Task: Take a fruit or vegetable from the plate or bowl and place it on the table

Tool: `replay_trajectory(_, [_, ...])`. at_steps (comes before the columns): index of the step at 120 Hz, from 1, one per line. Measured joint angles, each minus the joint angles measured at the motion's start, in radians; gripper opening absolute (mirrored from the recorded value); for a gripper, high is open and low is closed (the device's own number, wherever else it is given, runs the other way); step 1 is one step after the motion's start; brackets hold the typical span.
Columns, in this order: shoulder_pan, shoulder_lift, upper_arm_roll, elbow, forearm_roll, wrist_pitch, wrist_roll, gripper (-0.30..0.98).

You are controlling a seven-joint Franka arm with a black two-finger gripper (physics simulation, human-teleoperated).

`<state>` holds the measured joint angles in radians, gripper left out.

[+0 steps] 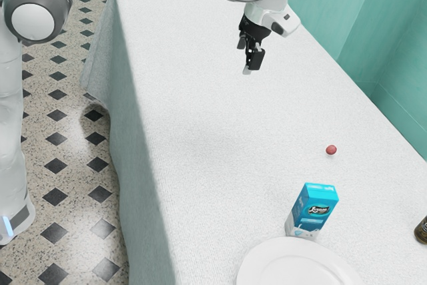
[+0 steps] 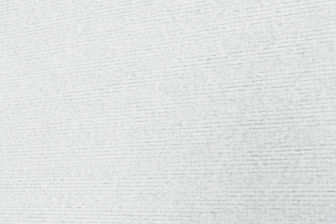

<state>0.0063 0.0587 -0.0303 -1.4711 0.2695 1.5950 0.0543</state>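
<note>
My black gripper (image 1: 251, 61) hangs above the far part of the white-covered table (image 1: 193, 91) in the exterior view. A small round red thing, perhaps a fruit (image 1: 331, 150), lies on the cloth, toward the exterior view's right from the gripper and nearer the camera. The white plate (image 1: 267, 265) is cut off by the exterior view's lower edge, with no food on its visible part. Beneath my hand, the wrist view has the woven white tablecloth (image 2: 168, 98).
A blue and white carton (image 1: 313, 210) stands just behind the plate. A dark bottle (image 1: 421, 230) is partly cut off at the exterior view's right edge. Teal walls (image 1: 393, 65) rise beyond the table's far side.
</note>
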Motion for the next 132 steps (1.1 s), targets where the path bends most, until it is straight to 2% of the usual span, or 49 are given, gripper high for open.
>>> replay_trajectory(12, [0.005, -0.001, -0.004, 0.000, -0.003, 0.000, 0.001, 0.69])
replay_trajectory(21, [0.023, -0.002, -0.050, 0.030, -0.006, 0.000, -0.001, 0.69])
replay_trajectory(41, [-0.128, 0.041, -0.070, 0.059, -0.005, 0.003, -0.013, 0.68])
replay_trajectory(65, [-0.062, 0.080, -0.069, 0.061, -0.006, 0.007, -0.022, 0.69])
replay_trajectory(81, [-0.077, 0.031, -0.074, 0.062, -0.009, 0.000, -0.025, 0.69])
replay_trajectory(97, [-0.137, -0.007, -0.073, 0.065, -0.047, -0.019, -0.031, 0.69])
replay_trajectory(104, [-0.164, 0.015, -0.076, 0.058, -0.040, 0.000, -0.032, 0.69])
replay_trajectory(114, [-0.231, 0.058, -0.083, 0.065, 0.010, 0.073, -0.018, 0.69])
replay_trajectory(132, [-0.294, 0.295, -0.250, 0.345, 0.040, 0.137, -0.004, 0.68])
